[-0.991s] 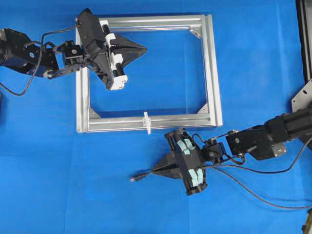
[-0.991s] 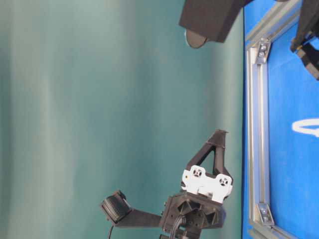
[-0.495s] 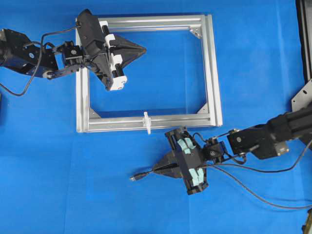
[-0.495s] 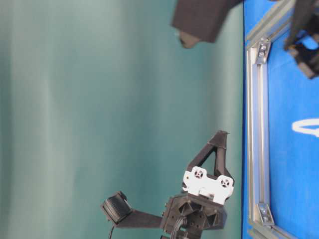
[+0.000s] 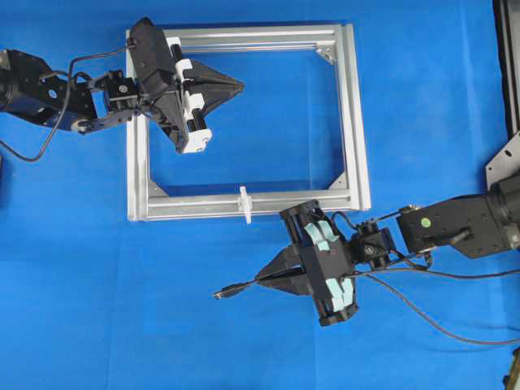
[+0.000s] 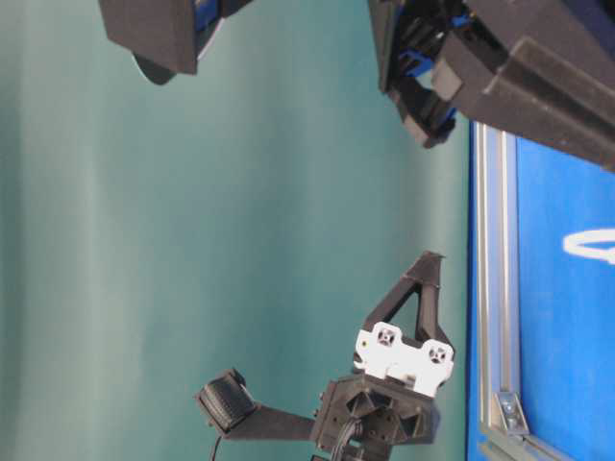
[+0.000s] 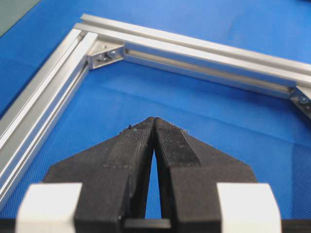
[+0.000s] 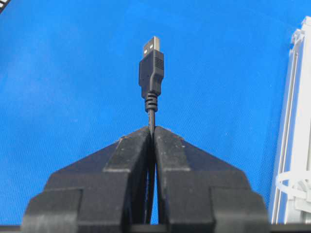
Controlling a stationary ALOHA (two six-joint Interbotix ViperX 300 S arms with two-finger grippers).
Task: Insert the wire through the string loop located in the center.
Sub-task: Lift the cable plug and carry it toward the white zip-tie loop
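The wire's [image 5: 237, 288] dark plug with a metal tip [image 8: 151, 68] sticks out past my right gripper [image 5: 262, 279], which is shut on the thin cable just behind the plug [image 8: 152, 129]. It hovers over the blue mat, just below the frame's near bar. The string loop [image 5: 244, 203] is a small whitish tie on the middle of that bar, up and slightly right of the plug; it also shows at the right edge of the right wrist view as the string loop [image 8: 291, 187]. My left gripper [image 5: 241, 83] is shut on nothing inside the frame's upper left part [image 7: 154, 120].
The silver aluminium frame [image 5: 358, 122] lies flat on the blue mat, with corner brackets [image 7: 104, 55]. The wire's slack trails right across the mat [image 5: 443, 327]. In the table-level view the right arm [image 6: 500, 67] fills the top, and the left gripper [image 6: 430, 257] stands beside the frame.
My right wrist has risen, turning slightly, with the wire still held; the plug has risen with it. The left arm has stayed still.
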